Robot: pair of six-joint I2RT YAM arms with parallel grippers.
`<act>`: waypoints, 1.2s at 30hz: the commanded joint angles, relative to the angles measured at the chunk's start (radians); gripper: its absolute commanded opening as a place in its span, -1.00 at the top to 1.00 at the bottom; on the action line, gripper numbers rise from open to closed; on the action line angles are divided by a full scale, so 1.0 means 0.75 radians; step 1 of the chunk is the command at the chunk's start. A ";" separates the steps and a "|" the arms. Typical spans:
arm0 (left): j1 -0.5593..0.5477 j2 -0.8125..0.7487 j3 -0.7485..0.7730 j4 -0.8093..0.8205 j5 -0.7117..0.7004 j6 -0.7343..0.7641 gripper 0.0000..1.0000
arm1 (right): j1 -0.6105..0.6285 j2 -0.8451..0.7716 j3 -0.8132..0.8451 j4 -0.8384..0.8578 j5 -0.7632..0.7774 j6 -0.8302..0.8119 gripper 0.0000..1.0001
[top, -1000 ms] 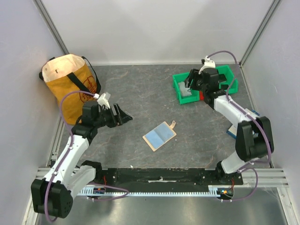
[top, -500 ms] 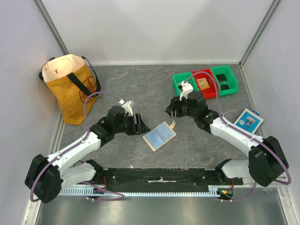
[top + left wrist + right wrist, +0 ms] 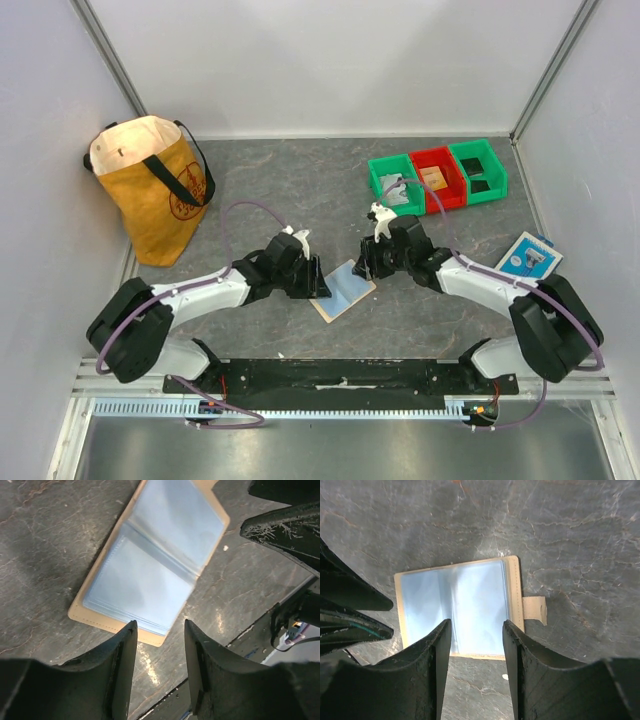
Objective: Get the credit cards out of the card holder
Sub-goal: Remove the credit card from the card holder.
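One flat tan folding card holder (image 3: 342,290), lying open, pale blue face up, on grey mottled table (image 3: 280,190); left gripper (image 3: 159,626) and right gripper (image 3: 476,624) over it, jaws parted, empty.

Card holder (image 3: 346,290) corner beneath left end effector (image 3: 320,283), top view

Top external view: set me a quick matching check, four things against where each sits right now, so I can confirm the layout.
Things:
1. card holder
2. yellow bag
3. red bin
4. blue-and-white packet

Places:
A. far right
B. far left
C. centre, lying open
D. near right edge

Pairs: 1-C, 2-B, 3-A, 4-D.
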 commanded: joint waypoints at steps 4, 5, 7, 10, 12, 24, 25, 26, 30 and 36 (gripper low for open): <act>-0.012 0.129 0.054 0.050 -0.044 0.030 0.14 | 0.002 0.122 -0.008 0.001 -0.050 -0.069 -0.02; -0.014 0.145 0.050 0.046 -0.044 0.034 0.14 | 0.004 0.131 -0.010 0.001 -0.036 -0.067 -0.02; -0.014 0.162 0.046 0.035 -0.048 0.038 0.17 | 0.006 0.145 -0.012 -0.003 -0.026 -0.075 -0.02; -0.014 0.170 0.029 0.033 -0.054 0.036 0.23 | 0.008 0.173 -0.010 -0.005 -0.028 -0.085 -0.02; -0.014 0.168 0.019 0.025 -0.065 0.038 0.36 | 0.009 0.186 -0.010 -0.003 -0.026 -0.091 -0.02; -0.016 0.154 -0.024 0.009 -0.077 0.038 0.39 | 0.013 0.184 -0.008 -0.058 -0.107 -0.105 0.30; -0.016 0.153 -0.028 0.007 -0.079 0.036 0.39 | 0.011 0.176 -0.004 -0.058 -0.116 -0.103 0.31; -0.016 0.153 -0.024 0.009 -0.077 0.038 0.39 | 0.013 0.168 0.000 -0.060 -0.116 -0.101 0.35; -0.016 0.149 -0.022 0.009 -0.073 0.038 0.39 | 0.013 0.129 0.023 -0.080 -0.136 -0.101 0.45; -0.016 0.135 -0.022 0.009 -0.085 0.032 0.40 | 0.017 0.086 0.052 -0.083 -0.273 -0.105 0.52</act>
